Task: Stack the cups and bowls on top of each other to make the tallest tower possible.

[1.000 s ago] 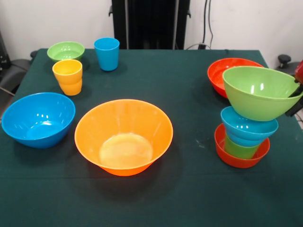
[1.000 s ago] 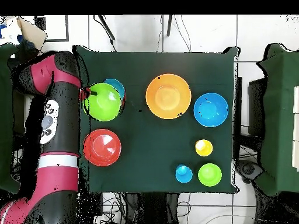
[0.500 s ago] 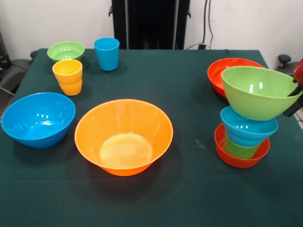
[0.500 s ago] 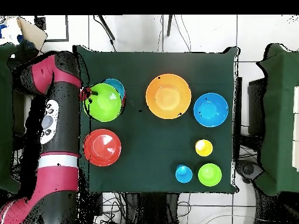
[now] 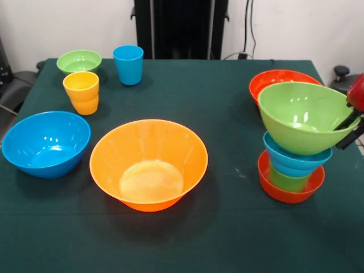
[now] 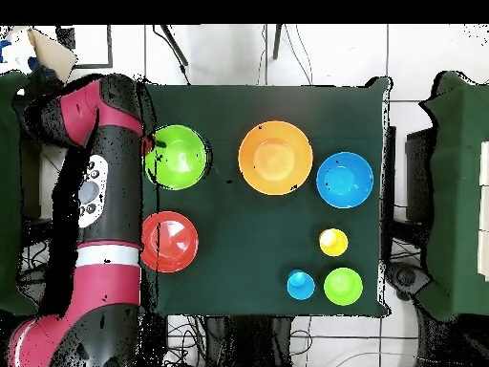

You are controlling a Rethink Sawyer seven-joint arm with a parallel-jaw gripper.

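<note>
The tower stands at the front view's right: a small red-orange bowl (image 5: pixel 282 192) lowest, a green cup (image 5: pixel 284 180) in it, and a blue bowl (image 5: pixel 296 159) on that. A large green bowl (image 5: pixel 298 116) is held above the blue bowl, tilted. My gripper (image 5: pixel 346 123) comes in from the right edge and is shut on the green bowl's right rim. In the overhead view the green bowl (image 6: pixel 177 156) hides the tower, with my gripper (image 6: pixel 151 151) at its left rim.
On the green table (image 5: pixel 227 102) stand a red bowl (image 5: pixel 274 79) behind the tower, a large orange bowl (image 5: pixel 149 164), a blue bowl (image 5: pixel 45 142), a yellow-orange cup (image 5: pixel 82 92), a blue cup (image 5: pixel 128 64) and a small green bowl (image 5: pixel 79 61).
The green bowl has moved a little further over the tower, still tilted above the blue bowl. The arm has shifted with it.
</note>
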